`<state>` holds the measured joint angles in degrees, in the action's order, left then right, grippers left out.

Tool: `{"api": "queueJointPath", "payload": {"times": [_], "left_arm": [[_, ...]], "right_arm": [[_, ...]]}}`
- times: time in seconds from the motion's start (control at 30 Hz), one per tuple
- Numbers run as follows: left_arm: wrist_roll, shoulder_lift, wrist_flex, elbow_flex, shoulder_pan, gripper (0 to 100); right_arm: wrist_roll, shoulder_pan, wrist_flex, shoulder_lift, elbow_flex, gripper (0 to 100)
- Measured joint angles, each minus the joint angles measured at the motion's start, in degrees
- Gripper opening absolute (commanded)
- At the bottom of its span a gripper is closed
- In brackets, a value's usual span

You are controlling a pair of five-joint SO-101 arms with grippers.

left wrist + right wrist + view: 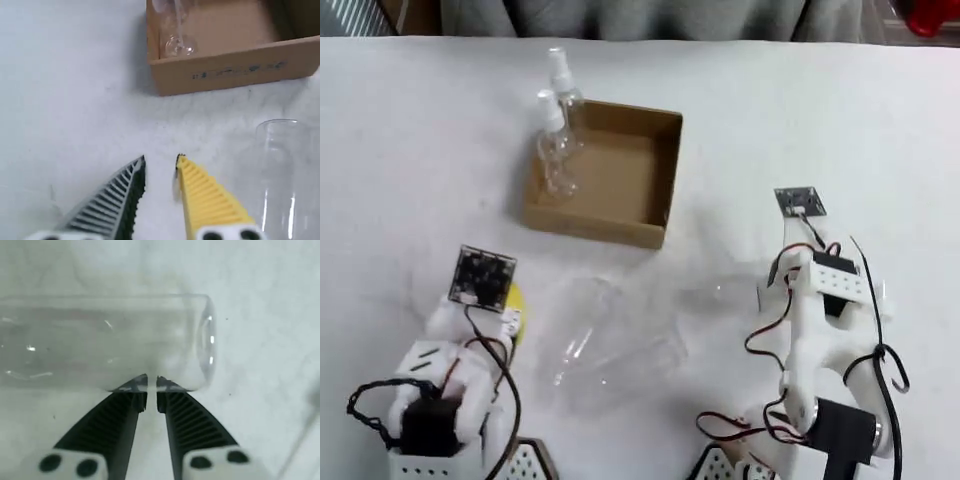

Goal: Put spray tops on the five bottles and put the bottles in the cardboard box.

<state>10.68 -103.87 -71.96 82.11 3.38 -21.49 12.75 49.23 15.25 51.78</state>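
A white table (420, 130) is seen from above, and an open brown cardboard box (670, 170) is set near its middle. Two clear plastic bottles with white spray tops (558, 150) are stood upright along the box's left side. More clear bottles (610, 345) are laid on their sides on the table between the two arms, near the box. In the left wrist view, the left gripper (160, 160) is held over bare table, its grey and yellow fingers spread a little with nothing between them. A lying clear bottle (280, 165) is seen just beside the yellow finger, and the box lies ahead. In the right wrist view, the right gripper (152, 381) is seen with its black fingers pressed almost together, pinching nothing. Its tips are set at the wall of a clear cylindrical bottle (100, 340) lying on its side.
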Motion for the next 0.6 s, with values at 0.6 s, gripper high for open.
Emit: {"api": "queueJointPath", "payload": {"times": [0.6], "left_arm": [[-3.8,41.5,-3.7,-22.9,-18.5,4]], "right_arm": [[0.0,0.0,0.0,0.0,0.0,1.6]]}}
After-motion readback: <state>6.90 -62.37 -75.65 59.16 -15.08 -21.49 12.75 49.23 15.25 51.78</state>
